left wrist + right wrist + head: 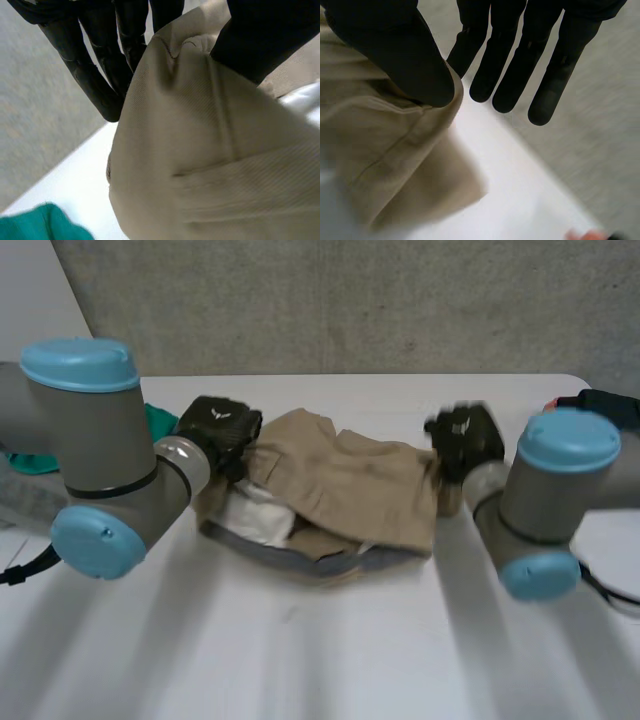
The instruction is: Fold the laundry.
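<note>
**Both hands pinch the far corners of the tan garment**

The tan garment (360, 490) hangs stretched between the hands over the middle of the white tabletop (330, 660), its pale lining showing at the near side. The left hand (220, 430) pinches its far left corner between thumb and straight fingers. The right hand (465, 440) nips the far right corner under its thumb, its other fingers straight. A green cloth (155, 420) lies behind the left arm.

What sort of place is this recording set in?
Probably a robotics lab or test bench: the left arm and right arm stand at a white table against a plain grey wall, with a tan garment held over it.
</note>
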{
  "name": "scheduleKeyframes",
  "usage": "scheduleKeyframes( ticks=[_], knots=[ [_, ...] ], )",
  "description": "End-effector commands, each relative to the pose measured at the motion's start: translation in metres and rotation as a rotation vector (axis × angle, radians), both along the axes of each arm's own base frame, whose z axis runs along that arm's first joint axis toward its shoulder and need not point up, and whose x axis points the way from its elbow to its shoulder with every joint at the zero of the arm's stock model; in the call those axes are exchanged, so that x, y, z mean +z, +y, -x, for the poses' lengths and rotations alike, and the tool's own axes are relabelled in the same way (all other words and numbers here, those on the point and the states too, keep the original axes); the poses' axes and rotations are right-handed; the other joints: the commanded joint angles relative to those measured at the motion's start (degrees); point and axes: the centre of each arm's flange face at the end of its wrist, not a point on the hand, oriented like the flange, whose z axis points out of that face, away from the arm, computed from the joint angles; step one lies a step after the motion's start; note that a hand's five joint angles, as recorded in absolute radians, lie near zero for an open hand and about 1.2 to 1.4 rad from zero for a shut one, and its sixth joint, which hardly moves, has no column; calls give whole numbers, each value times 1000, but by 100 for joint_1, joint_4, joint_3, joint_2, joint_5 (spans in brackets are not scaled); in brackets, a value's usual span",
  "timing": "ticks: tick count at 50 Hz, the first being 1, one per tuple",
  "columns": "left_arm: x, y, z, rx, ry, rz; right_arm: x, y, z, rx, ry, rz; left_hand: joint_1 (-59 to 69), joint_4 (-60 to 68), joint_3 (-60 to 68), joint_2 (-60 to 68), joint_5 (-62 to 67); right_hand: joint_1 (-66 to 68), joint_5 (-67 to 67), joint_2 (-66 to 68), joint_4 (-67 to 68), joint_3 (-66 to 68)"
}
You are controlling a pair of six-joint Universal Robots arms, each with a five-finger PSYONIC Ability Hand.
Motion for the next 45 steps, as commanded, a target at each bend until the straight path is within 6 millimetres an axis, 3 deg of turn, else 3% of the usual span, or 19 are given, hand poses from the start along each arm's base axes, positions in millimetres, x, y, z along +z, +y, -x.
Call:
scheduleKeyframes(
  ticks=[1,5,8,15,19,22,24,26,34,39,45],
  knots=[
    [27,61,14,87,24,39,50,-56,-25,63,-206,246,1659,1158,1232,1159,1331,1615,1248,1248,1133,1170],
    [19,97,34,66,65,4,43,-60,-42,194,-307,210,1659,1158,1232,1159,1331,1615,1248,1248,1133,1170],
    [7,123,57,18,121,-32,26,-60,-48,258,-341,149,1561,1060,1134,1060,1233,1615,1248,1248,1133,1170],
    [-29,156,106,-62,176,-82,-8,-70,-36,240,-333,68,-423,-924,-850,-923,-751,1615,1248,1248,1133,1170],
    [-56,169,120,-81,81,-119,-20,-77,-20,200,-315,13,-1766,-2268,-2193,-2267,-2094,-1477,-1844,-1844,-1959,-1921],
    [-59,174,116,-45,0,-154,-21,-81,-8,173,-308,-37,-4103,-4604,-4530,-4603,-4431,-2589,-2956,-2956,-3071,-3034],
    [-50,175,109,-13,-37,-171,-14,-81,-1,157,-304,-67,-5341,-5842,-5768,-5841,-5669,-3599,-3966,-3966,-4081,-4043],
    [-41,175,104,2,-45,-174,-8,-80,3,145,-298,-86,-5341,-5842,-5768,-5841,-5669,-4004,-4371,-4370,-4486,-4448],
    [31,161,76,24,71,-129,41,-56,26,-36,-244,-186,-5341,-5842,-5768,-5841,-5669,-5385,-5752,-5752,-5867,-5830],
    [72,146,47,18,159,-106,81,-23,41,-175,-192,-227,-5341,-5842,-5768,-5841,-5669,-5385,-5752,-5752,-5867,-5830],
    [86,114,19,49,182,-98,110,15,52,-280,-209,-259,-5341,-5842,-5768,-5841,-5669,-5385,-5752,-5752,-5867,-5830]
  ],
)
